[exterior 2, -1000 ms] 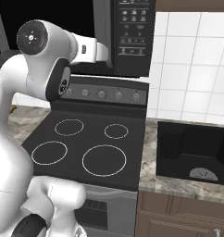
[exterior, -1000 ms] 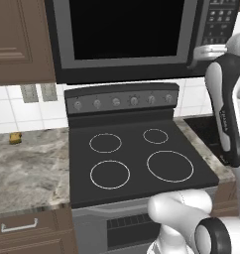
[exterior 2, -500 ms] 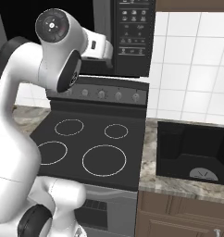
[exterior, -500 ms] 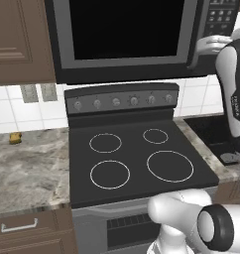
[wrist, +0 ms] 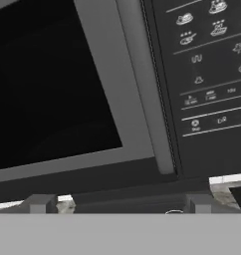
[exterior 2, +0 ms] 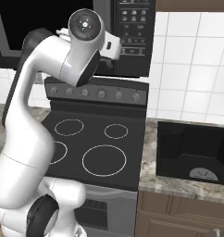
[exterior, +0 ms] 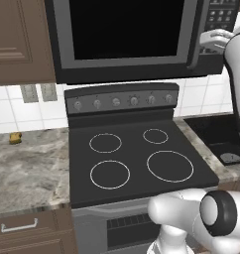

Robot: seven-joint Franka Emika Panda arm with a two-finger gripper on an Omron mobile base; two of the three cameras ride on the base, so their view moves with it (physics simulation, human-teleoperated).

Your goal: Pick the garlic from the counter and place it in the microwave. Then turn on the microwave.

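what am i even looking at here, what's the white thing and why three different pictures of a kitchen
The white thing is a robot arm in a computer-drawn kitchen. Two pictures come from cameras on its base, one behind it on each side, looking over the black stovetop. The third comes from a camera on the arm's hand, which is raised close to the microwave: you see its dark window, grey door frame and button panel up close. The two grey stubs at the bottom of that picture are its fingers, the gripper standing open and holding nothing. On the marbled counter left of the stove lies a small yellow-brown block. To the right of the stove is a dark sink.
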